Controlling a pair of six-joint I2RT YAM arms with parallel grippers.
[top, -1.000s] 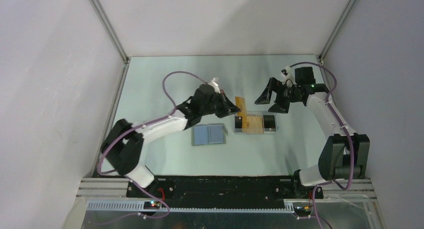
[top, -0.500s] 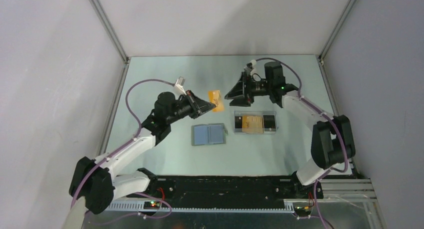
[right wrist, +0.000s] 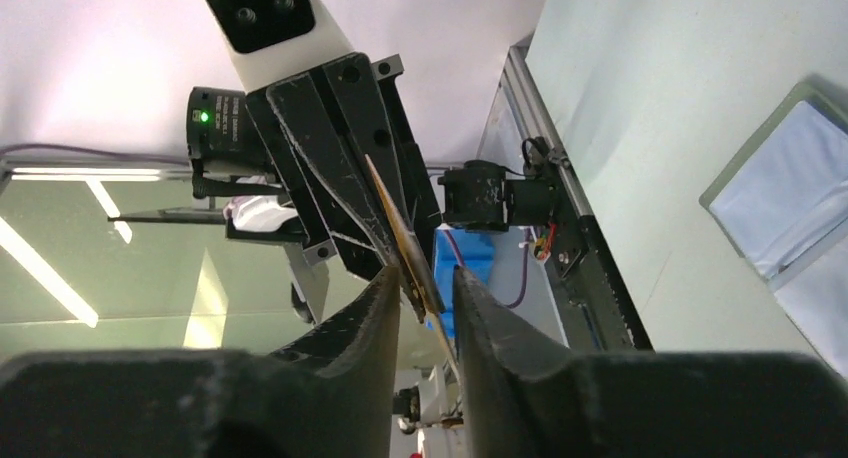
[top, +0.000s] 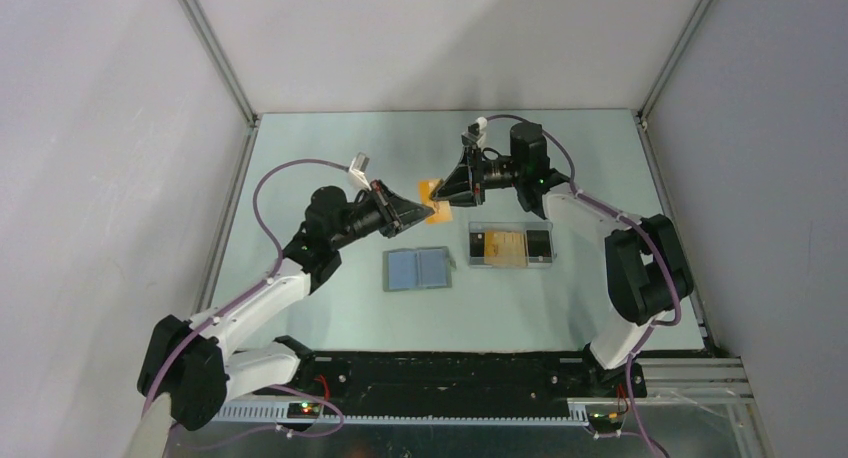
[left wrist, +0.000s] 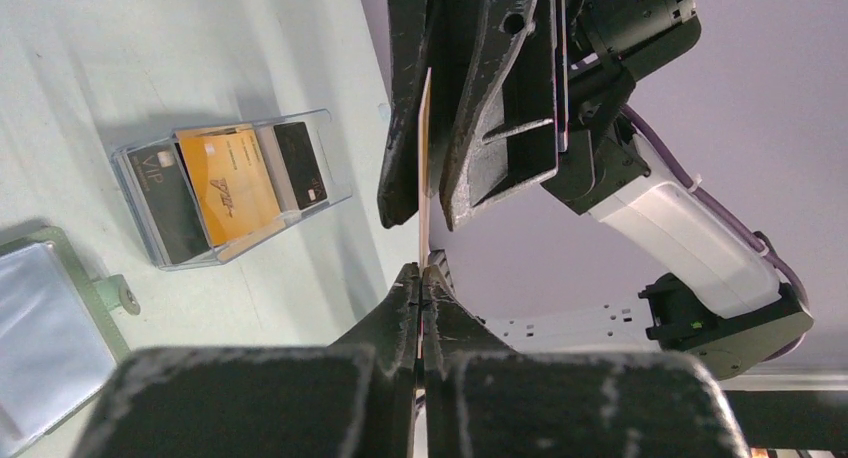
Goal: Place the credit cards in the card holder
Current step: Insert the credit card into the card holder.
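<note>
Right gripper [top: 442,194] had swung in, jaws narrowed but still parted astride the one card [top: 427,188] that left gripper [top: 431,216] pinched; three cards [top: 510,246] in tray [top: 510,226]; one card holder [top: 418,270].

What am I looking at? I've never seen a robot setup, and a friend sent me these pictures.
These are two robot arms bolted to a table, each ending in a two-finger gripper. One picture looks down from above. The other two come from cameras on the wrists. On the table lie an open card holder and a clear tray with more cards. The left gripper pinches an orange card in the air. The right gripper has a finger on either side of that card, with a gap showing.
</note>
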